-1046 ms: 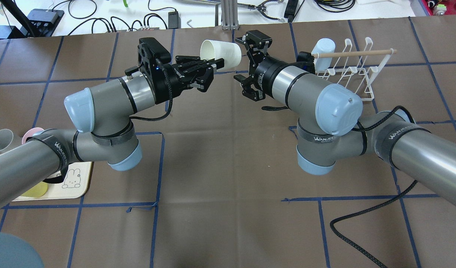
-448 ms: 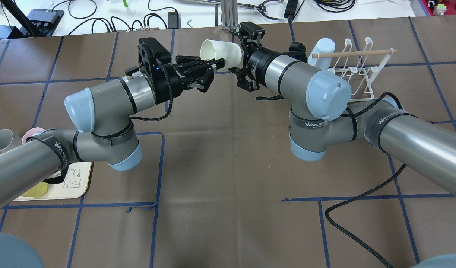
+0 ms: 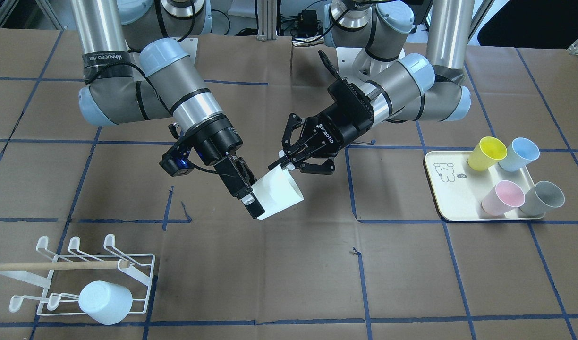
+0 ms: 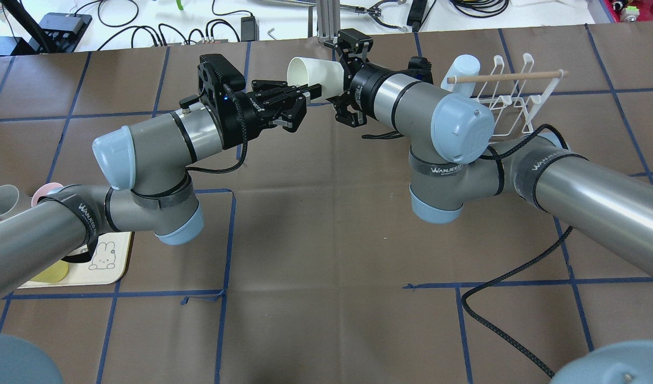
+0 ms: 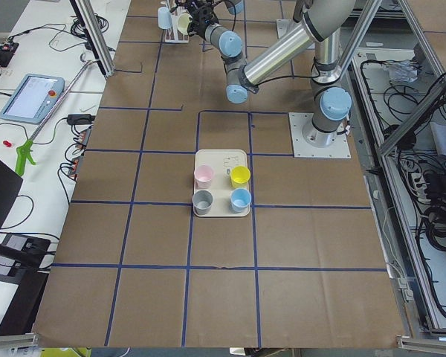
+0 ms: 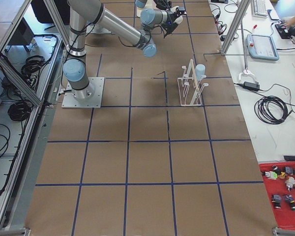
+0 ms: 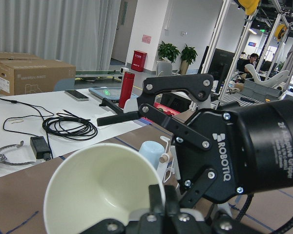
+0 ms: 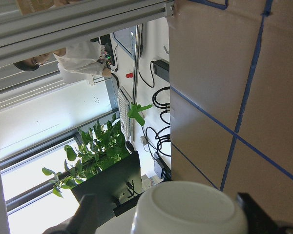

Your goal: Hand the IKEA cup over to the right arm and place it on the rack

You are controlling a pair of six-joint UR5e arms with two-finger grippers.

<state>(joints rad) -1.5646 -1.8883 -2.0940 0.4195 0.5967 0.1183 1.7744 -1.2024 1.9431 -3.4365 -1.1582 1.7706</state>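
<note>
L gripper pinching cup, R gripper astride it

The counter is covered in brown paper, squared off with blue tape. Beyond its far edge a white desk carries black cables, and aluminium frame posts rise at the sides. The left wrist view shows a bright hall with pale floor-length curtains, a cardboard box, a white wall and potted plants; the right wrist view shows a leafy plant beside a bright window.
</note>
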